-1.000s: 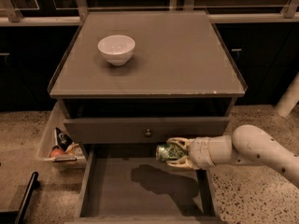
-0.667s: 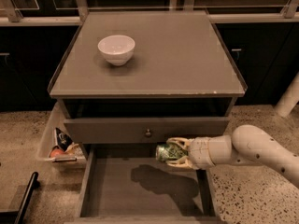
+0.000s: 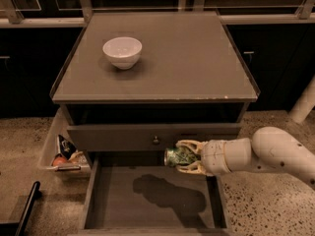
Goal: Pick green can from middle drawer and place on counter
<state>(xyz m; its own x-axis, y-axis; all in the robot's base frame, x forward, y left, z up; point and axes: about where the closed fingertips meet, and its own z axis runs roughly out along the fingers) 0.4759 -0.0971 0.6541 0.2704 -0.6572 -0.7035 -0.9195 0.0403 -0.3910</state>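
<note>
The green can (image 3: 178, 157) lies on its side in my gripper (image 3: 187, 157), whose fingers close above and below it. I hold it in the air over the open middle drawer (image 3: 123, 200), just in front of the upper drawer front with the round knob (image 3: 156, 140). The can's shadow falls on the drawer floor below. My white arm (image 3: 261, 154) comes in from the right. The counter (image 3: 187, 58) is above and behind, with a white bowl (image 3: 122, 51) on its left part.
A side bin (image 3: 63, 154) with packets and small items hangs at the cabinet's left. A black bar (image 3: 27, 208) stands at the lower left. A white post (image 3: 303, 104) is at the right. Speckled floor surrounds the cabinet.
</note>
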